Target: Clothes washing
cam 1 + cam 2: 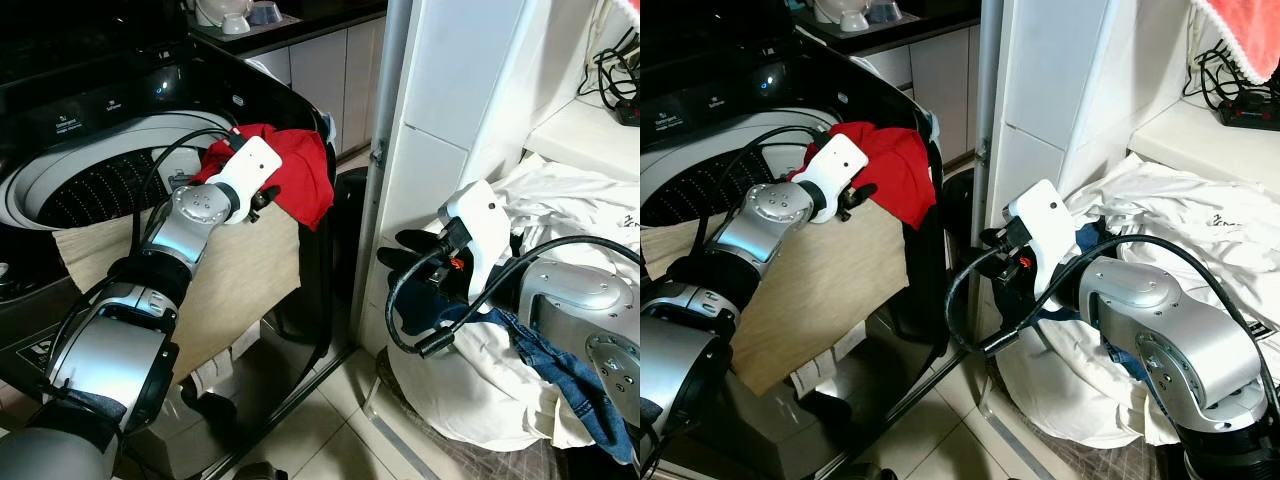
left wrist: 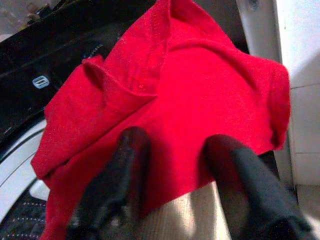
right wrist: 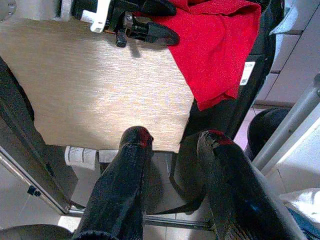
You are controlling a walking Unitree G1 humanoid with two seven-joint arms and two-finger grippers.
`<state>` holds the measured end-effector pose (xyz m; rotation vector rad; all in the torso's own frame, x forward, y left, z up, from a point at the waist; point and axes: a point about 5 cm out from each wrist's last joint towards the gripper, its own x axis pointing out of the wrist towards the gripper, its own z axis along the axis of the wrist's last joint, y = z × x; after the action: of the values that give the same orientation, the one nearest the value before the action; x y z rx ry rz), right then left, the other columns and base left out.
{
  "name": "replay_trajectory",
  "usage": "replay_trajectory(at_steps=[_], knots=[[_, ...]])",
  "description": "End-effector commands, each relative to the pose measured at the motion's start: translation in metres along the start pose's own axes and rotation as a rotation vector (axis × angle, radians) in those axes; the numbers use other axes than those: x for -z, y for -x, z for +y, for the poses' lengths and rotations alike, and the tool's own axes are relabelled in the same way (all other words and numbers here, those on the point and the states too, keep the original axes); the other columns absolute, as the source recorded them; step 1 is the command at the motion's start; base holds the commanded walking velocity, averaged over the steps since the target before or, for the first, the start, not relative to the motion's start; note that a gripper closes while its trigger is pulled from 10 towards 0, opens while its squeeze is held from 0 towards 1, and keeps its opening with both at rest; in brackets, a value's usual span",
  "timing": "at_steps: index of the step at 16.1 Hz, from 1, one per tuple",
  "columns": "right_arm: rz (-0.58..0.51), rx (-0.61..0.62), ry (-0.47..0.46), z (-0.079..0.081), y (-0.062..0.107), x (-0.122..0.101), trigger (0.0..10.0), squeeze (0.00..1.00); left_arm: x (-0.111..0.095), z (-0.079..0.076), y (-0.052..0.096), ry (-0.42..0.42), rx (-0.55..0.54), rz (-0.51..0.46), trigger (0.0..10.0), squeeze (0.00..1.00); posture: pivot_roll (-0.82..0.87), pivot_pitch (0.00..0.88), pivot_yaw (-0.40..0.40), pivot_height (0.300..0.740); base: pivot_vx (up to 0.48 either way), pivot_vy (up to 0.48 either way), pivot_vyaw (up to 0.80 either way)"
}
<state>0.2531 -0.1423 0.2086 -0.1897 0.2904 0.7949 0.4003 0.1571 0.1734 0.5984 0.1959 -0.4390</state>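
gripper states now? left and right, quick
Left tool: open, fingers either side of the red cloth on the washer rim, not clamped.
Right tool: open, empty, beside the laundry pile.

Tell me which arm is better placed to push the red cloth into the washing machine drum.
Left. The left gripper is open right at the red cloth on the washing machine rim; the right gripper, open, is apart from it, beside the laundry pile.

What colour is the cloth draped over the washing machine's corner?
Bright red cloth, plain with no pattern; the left wrist view shows it best.
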Motion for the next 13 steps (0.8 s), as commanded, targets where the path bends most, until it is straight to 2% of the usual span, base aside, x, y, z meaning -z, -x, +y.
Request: replay_trajectory(at_steps=[1, 13], knots=[[-0.004, -0.014, 0.026, 0.0035, 0.0007, -0.0012, 10.0, 0.00, -0.0070, 0.0061, -0.0006, -0.008, -0.021, -0.008, 0.0, 0.00, -0.12, 0.000, 0.075, 0.740, 0.000, 0.000, 0.00], [0.002, -0.015, 0.031, 0.0026, 0.0018, 0.0001, 10.0, 0.00, -0.0061, 0.0153, 0.0012, -0.044, -0.092, -0.008, 0.0, 0.00, -0.12, 0.000, 0.073, 0.740, 0.000, 0.000, 0.00]])
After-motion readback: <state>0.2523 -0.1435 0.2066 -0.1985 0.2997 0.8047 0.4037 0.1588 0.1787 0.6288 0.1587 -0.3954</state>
